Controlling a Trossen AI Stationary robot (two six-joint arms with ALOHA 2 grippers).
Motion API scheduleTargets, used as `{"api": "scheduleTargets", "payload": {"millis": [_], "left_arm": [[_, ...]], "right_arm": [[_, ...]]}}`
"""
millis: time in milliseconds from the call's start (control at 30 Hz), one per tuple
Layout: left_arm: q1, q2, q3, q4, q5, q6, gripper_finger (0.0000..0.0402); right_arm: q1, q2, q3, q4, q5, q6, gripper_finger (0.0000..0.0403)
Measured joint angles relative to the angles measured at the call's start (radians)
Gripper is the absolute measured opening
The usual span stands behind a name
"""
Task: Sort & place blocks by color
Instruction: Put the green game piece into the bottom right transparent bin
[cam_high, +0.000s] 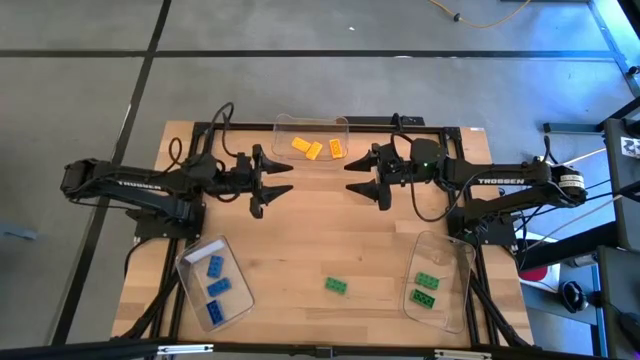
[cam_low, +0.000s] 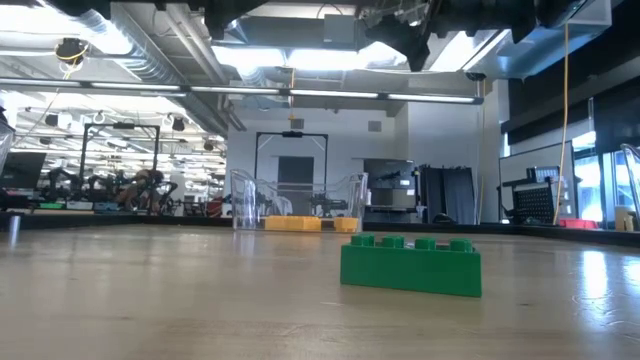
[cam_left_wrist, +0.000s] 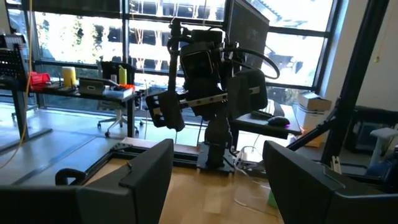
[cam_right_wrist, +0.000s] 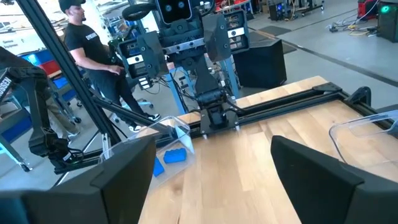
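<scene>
One green block (cam_high: 336, 285) (cam_low: 411, 265) lies loose on the table near its near edge, flat on its underside. Two more green blocks (cam_high: 425, 288) lie in the clear tray at the near right. Three blue blocks (cam_high: 217, 287) (cam_right_wrist: 176, 156) lie in the clear tray at the near left. Three yellow-orange blocks (cam_high: 317, 148) (cam_low: 305, 224) lie in the clear tray at the far edge. My left gripper (cam_high: 278, 179) (cam_left_wrist: 214, 180) and my right gripper (cam_high: 360, 177) (cam_right_wrist: 211, 174) hover open above the table's far half, facing each other, holding nothing.
Clear trays stand at the far edge (cam_high: 311, 128), near left (cam_high: 196, 260) and near right (cam_high: 443, 250). A dark frame (cam_high: 330, 125) runs along the table's far edge and sides. A person (cam_right_wrist: 93, 46) stands beyond the table's left side. Bare wood lies between the trays.
</scene>
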Motion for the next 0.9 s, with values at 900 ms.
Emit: {"api": "scheduleTargets", "payload": {"millis": [900], "left_arm": [[0.001,0.0,0.0,-0.001,-0.009,0.0,0.024]], "right_arm": [[0.514,0.126,0.032,-0.424,0.375,0.19,0.0295]]}}
